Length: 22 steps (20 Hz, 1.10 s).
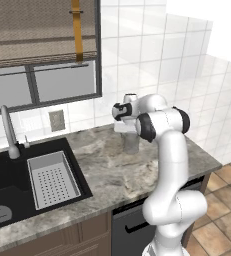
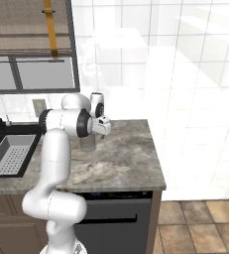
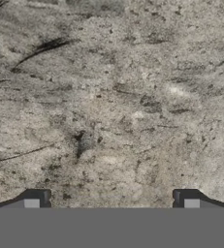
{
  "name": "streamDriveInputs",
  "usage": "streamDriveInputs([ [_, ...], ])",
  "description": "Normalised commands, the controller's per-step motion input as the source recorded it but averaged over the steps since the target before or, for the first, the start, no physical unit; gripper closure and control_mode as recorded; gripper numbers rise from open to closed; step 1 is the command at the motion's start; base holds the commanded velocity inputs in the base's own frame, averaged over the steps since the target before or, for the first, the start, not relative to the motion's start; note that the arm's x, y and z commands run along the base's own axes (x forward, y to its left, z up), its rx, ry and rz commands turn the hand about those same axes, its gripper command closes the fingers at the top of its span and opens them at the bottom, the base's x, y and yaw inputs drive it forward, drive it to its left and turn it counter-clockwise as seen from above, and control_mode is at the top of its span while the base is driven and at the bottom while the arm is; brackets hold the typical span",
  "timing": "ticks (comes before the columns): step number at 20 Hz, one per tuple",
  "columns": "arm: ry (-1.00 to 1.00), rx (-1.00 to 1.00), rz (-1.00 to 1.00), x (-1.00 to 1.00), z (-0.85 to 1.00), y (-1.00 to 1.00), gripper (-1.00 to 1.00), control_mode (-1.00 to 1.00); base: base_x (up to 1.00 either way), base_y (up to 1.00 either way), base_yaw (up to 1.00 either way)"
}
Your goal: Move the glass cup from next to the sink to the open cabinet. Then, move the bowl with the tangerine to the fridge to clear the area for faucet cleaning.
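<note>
Two fingertips (image 3: 32, 203) set wide show the pincer (image 3: 111, 203) open over bare desk (image 1: 112, 170), the cup (image 1: 131, 141) standing just under the hand, right of the sink (image 1: 17, 175) — descend off-centre and a finger could topple it.

Bright, even rendered light; soft, slightly blurry pictures.

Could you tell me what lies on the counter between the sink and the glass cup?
Nothing: in the left base view, bare counter runs from the sink to the glass cup.
</note>
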Motion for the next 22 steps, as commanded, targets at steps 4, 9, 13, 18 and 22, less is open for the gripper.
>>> streamDriveInputs([
  [4,-0.02,0.0,0.0,-0.27,0.0,0.0,-1.0,-1.0,0.0,0.0,0.0],
  [9,-0.05,0.0,0.0,-0.22,0.1,0.0,-1.0,-1.0,0.0,0.0,0.0],
  [13,-0.08,0.0,0.0,-0.25,0.12,0.0,-1.0,-1.0,0.0,0.0,0.0],
  [18,-0.06,0.0,0.0,-0.07,0.03,0.0,-1.0,-1.0,0.0,0.0,0.0],
  [22,-0.05,0.0,0.0,0.0,0.05,0.0,-1.0,-1.0,0.0,0.0,0.0],
])
